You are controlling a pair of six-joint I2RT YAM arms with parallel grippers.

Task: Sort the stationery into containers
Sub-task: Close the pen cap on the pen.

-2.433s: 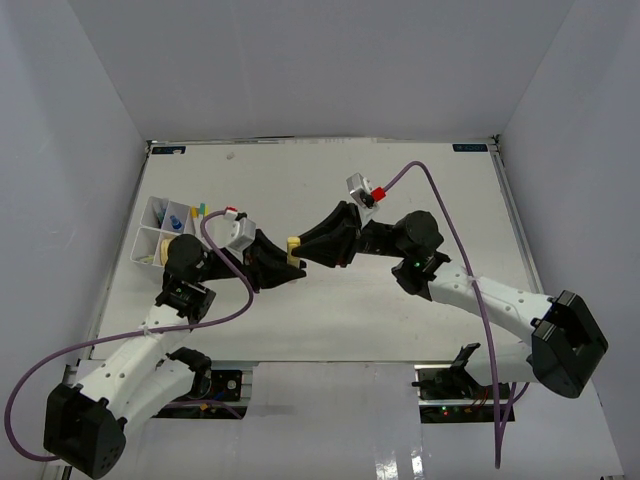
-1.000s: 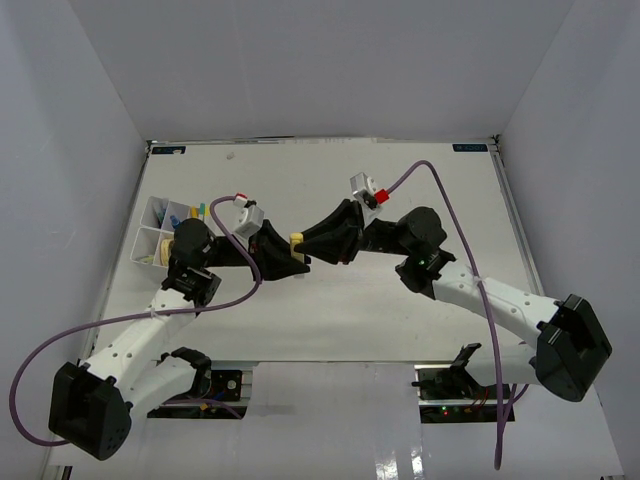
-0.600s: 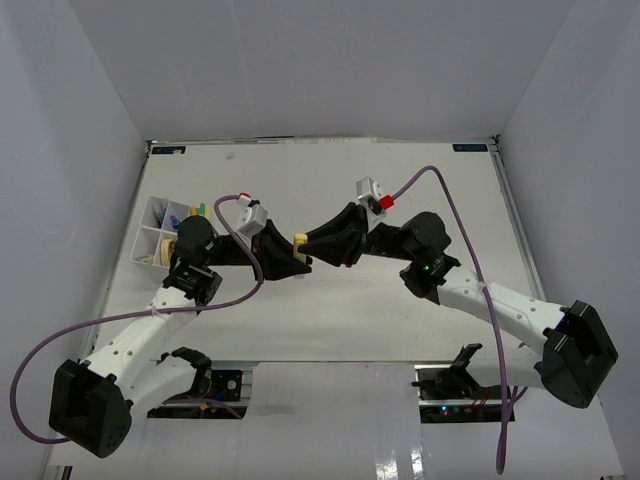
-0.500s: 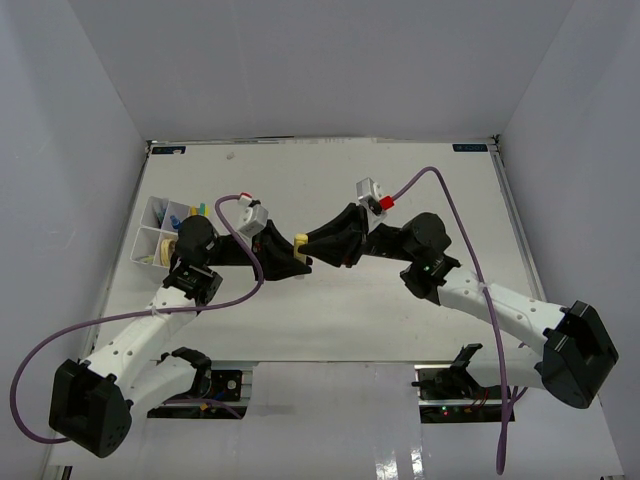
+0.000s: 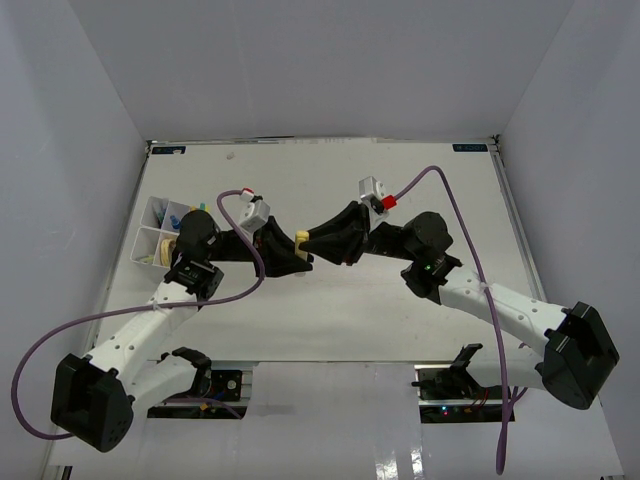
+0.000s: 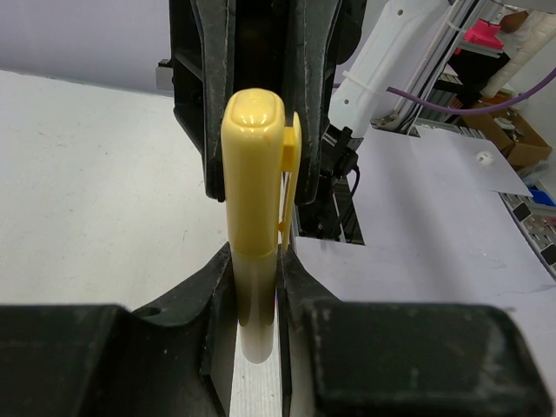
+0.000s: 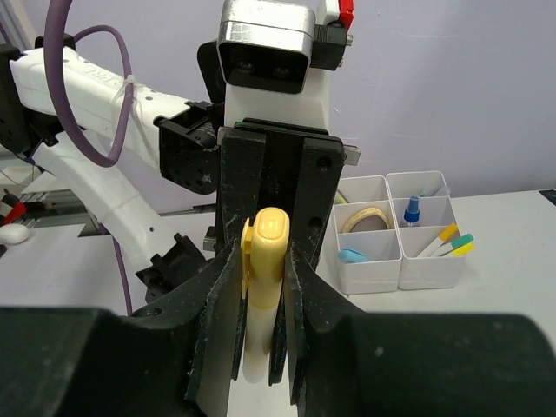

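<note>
A marker with a yellow cap (image 5: 299, 240) and white body stands upright above mid table, between both grippers, which meet tip to tip. My left gripper (image 5: 297, 262) closes on its white body (image 6: 254, 287) in the left wrist view. My right gripper (image 5: 307, 245) closes on the yellow cap (image 7: 268, 261) in the right wrist view. The white divided tray (image 5: 148, 240) sits at the far left. In the right wrist view (image 7: 395, 265) it holds a tan tape ring (image 7: 369, 217), a small bottle (image 7: 411, 210), a teal piece (image 7: 351, 255) and several pens (image 7: 447, 241).
Purple cables (image 5: 450, 215) loop over both arms. White walls (image 5: 90, 150) enclose the white table (image 5: 420, 190) on three sides.
My left arm has moved slightly up and right, keeping its gripper on the marker that my right gripper also holds. The right gripper has shifted slightly to the right.
</note>
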